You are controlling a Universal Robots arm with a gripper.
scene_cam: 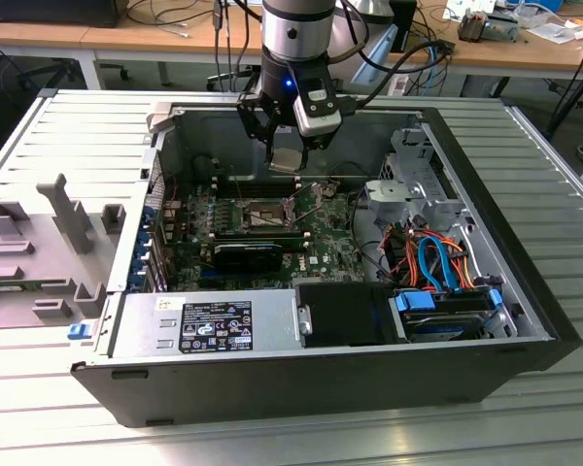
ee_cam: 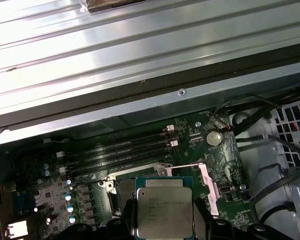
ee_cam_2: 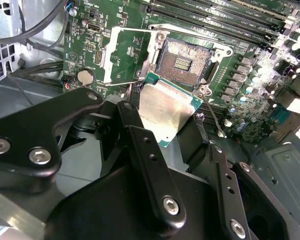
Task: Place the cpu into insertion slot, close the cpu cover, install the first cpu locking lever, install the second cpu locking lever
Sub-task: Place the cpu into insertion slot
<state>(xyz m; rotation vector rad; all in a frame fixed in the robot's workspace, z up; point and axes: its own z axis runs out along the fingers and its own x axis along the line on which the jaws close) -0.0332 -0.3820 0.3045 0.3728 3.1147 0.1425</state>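
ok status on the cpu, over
Gripper shut on the cpu, chip held up, not yet seated. Insertion slot empty, cpu cover open. Nothing seen in the way.

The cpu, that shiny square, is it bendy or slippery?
Probably stiff: the cpu looks perfectly flat while held up in the air. Likely light, being so thin. Its smooth shiny top could be slippery.

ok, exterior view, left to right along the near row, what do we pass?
grey plastic fixture blocks → blue clip → power supply → black box → blue-railed drive
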